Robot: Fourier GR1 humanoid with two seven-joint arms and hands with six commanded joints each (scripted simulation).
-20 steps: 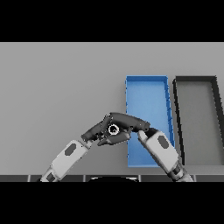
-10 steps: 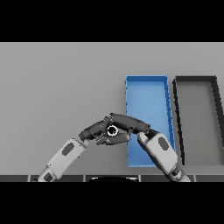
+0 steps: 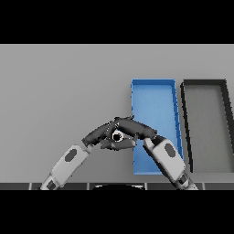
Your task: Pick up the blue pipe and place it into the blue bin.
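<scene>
Both hands meet just left of the blue bin (image 3: 155, 98): right hand (image 3: 135, 129) curled round the pipe (image 3: 117, 136) (mostly hidden), left hand (image 3: 96, 135) alongside, fingers unclear. Placing remains.

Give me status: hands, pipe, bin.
Left hand and right hand meet just left of the blue bin, fingers curled round a small ring-ended object, likely the pipe. Not in bin yet. Dark bin at right. Nothing blocking.
</scene>
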